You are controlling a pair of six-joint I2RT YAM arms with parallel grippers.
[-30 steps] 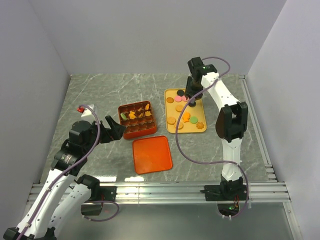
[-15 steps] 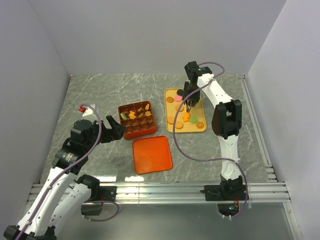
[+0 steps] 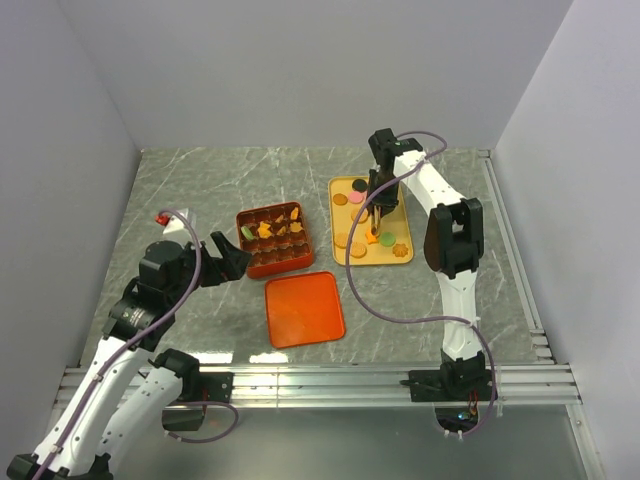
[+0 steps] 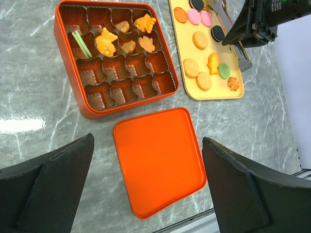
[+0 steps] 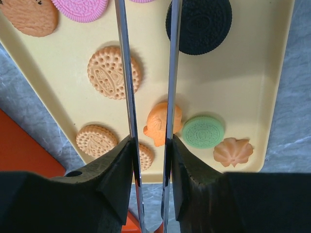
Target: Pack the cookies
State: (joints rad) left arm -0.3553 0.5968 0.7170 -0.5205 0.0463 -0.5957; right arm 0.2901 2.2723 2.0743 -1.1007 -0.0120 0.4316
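Observation:
Loose cookies (image 3: pixel 352 200) lie on a pale yellow tray (image 3: pixel 401 234), among them a fish-shaped orange cookie (image 5: pixel 156 125), a green one (image 5: pixel 204 131) and a black one (image 5: pixel 199 24). My right gripper (image 5: pixel 149 141) is shut on metal tongs (image 5: pixel 124 73) and hangs over the tray (image 5: pixel 233 87). The two blades frame the fish cookie; their tips are out of the wrist view, so I cannot tell if they touch it. The orange-red gridded box (image 3: pixel 296 264) holds several cookies (image 4: pixel 107 42) in its far rows. My left gripper (image 4: pixel 147 141) is open above the table, left of the box.
The flat orange-red lid (image 3: pixel 304 308) lies on the marble table in front of the box (image 4: pixel 127 109). A cable loops from the right arm down past the tray's near edge. Grey walls close in on three sides.
My right arm has shifted nearer and lowered the tongs over the tray's middle, toward the fish cookie. The blades have drawn closer together. The left arm has not moved.

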